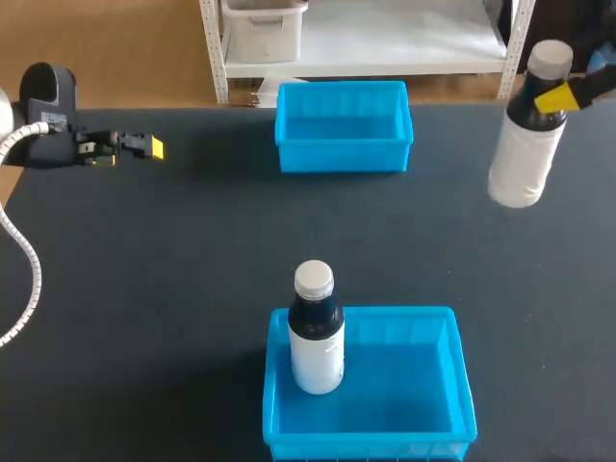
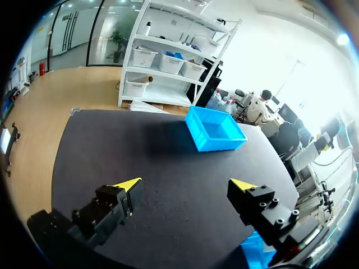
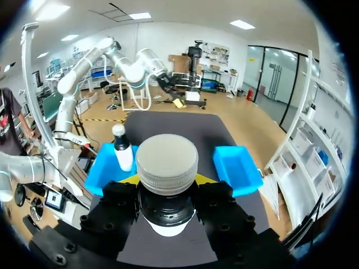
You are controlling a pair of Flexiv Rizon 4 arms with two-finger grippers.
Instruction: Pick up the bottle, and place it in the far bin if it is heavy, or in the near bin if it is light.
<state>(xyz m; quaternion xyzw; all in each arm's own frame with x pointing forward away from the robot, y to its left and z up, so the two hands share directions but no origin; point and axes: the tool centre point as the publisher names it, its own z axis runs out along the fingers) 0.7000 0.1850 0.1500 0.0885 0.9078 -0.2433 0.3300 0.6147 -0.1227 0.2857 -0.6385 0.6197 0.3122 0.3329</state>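
The bottle (image 1: pixel 526 144) is gripped by its dark neck, just under the pale cap, between the fingers of the right gripper (image 1: pixel 542 99). It is held clear of the table (image 1: pixel 144 289) at the far right, with its white body hanging below the fingers. In the right wrist view the cap is seen end-on, with a yellow tip pressed to each side of the neck.

The far bin (image 1: pixel 343 125) is set at the far middle of the table, to the left of the held bottle and apart from it. The near bin (image 1: pixel 385 438) is placed at the near middle. A second bottle (image 1: pixel 316 332) is stood upright in the near bin's left part, against the left wall.

The left gripper (image 2: pixel 186 185) is kept at the far left, well apart from both bins. Its fingers are spread wide and nothing is held between them.
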